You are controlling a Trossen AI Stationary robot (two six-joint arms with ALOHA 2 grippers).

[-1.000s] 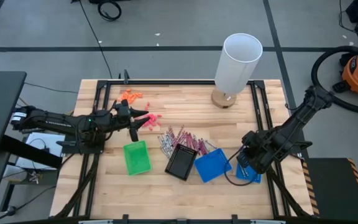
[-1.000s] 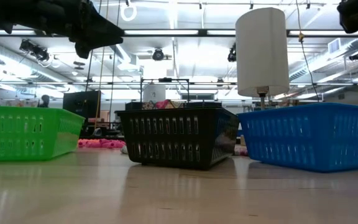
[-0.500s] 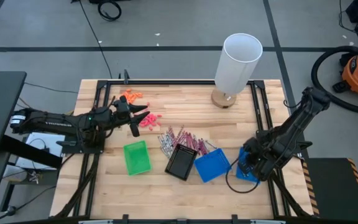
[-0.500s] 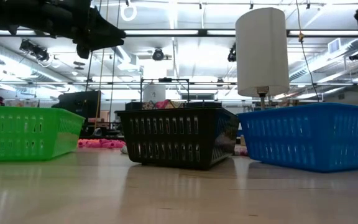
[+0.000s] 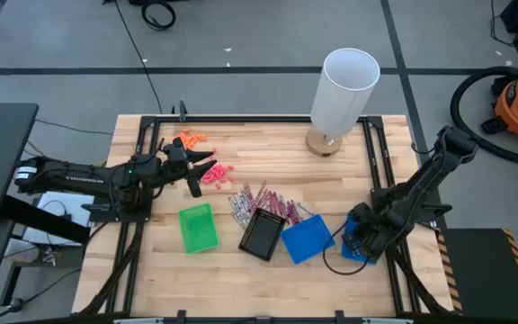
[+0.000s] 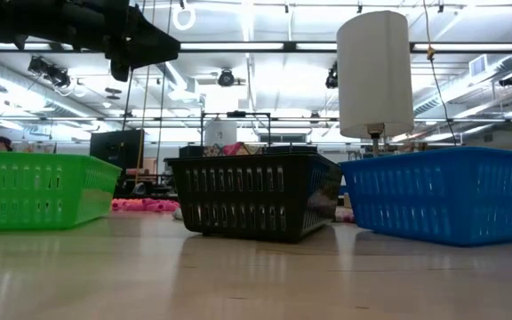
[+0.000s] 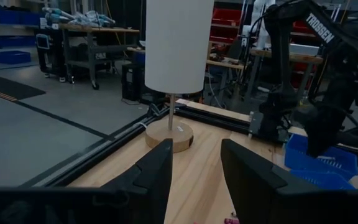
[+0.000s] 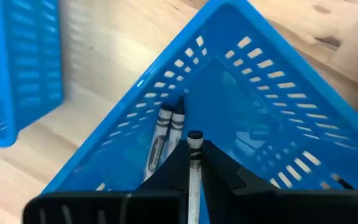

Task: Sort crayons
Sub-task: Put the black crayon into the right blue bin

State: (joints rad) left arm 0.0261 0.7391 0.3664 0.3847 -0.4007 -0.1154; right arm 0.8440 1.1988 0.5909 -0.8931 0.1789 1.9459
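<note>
Our right gripper (image 8: pixel 193 163) has dropped lower into the small blue tray (image 8: pixel 278 118), clamped on a grey crayon (image 8: pixel 194 168), while our left gripper (image 5: pixel 207 171) hovers parted over pink crayons (image 5: pixel 216 174).

Two dark jointed arms, black two-finger left gripper (image 7: pixel 196 180), white TROSSEN lettering, black cable trailing

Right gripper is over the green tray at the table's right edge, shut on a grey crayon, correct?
Not quite: the tray is blue, not green. The right wrist view shows the right gripper shut on a grey crayon over the blue tray at the table's right edge.
</note>
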